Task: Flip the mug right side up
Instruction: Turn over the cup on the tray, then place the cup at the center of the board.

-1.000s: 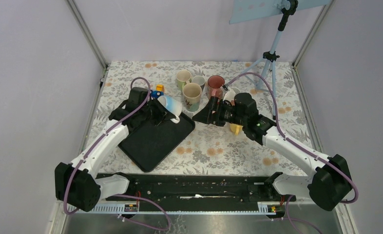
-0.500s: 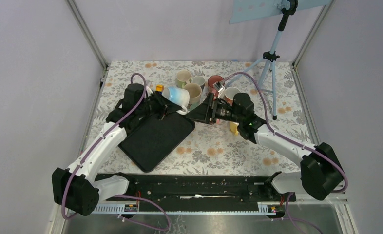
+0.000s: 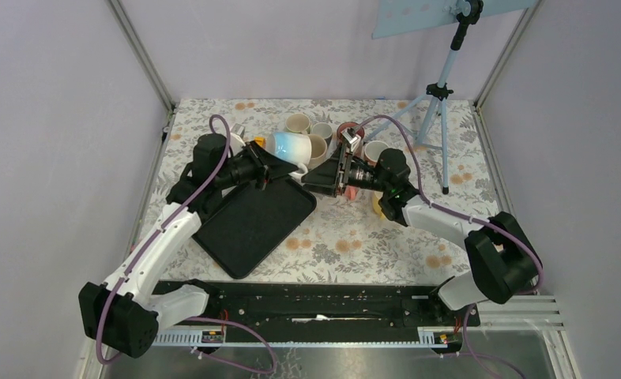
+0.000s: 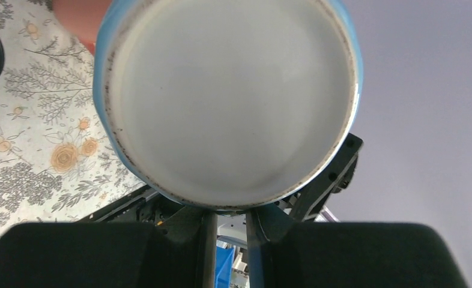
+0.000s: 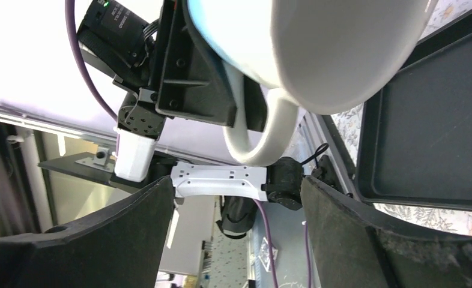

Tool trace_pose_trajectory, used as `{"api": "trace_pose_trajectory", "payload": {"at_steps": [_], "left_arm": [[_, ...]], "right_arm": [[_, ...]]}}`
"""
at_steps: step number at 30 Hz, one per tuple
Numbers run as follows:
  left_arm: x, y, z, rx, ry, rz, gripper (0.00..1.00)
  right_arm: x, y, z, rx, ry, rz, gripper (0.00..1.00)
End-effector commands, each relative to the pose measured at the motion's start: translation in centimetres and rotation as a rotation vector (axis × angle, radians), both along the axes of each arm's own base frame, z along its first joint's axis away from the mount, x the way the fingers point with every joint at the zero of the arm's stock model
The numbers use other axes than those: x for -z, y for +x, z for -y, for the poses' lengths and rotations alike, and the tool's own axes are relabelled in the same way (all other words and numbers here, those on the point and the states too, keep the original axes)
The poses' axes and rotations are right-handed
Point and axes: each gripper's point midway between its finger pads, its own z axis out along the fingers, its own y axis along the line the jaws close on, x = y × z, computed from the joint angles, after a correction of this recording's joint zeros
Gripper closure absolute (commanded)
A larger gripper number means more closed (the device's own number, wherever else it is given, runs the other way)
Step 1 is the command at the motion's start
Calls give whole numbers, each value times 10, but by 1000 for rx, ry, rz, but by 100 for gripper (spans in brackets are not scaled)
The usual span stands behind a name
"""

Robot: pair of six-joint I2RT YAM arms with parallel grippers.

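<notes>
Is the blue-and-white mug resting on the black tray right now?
No, the right wrist view shows the mug hanging clear above the tray, held by the left gripper.

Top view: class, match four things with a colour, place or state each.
Things:
1 mug
2 tray
3 tripod
4 right gripper

Descriptions:
A black
B open
C standing at the far right
D held by the left gripper

Pairs: 1-D, 2-A, 3-C, 4-B
</notes>
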Motion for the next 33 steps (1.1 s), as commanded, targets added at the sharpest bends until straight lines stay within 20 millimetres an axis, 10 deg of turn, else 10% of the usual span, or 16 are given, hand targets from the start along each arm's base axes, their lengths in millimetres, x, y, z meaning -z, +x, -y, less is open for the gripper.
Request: {"api": "trace_pose_trajectory", "payload": {"at_steps": [1,26,33], "left_arm": [[-67,-8,4,46,-123,226,100],[-72,-22,22,138,-173,244,100],[-71,-22,26,156,-161,258,100]], "right_arm": [[-33,-3,-2,-59,127,19,19],[-54,-2,-5,-128,237,-3,60],[-56,-5,-5,-141,237,0,88]]}}
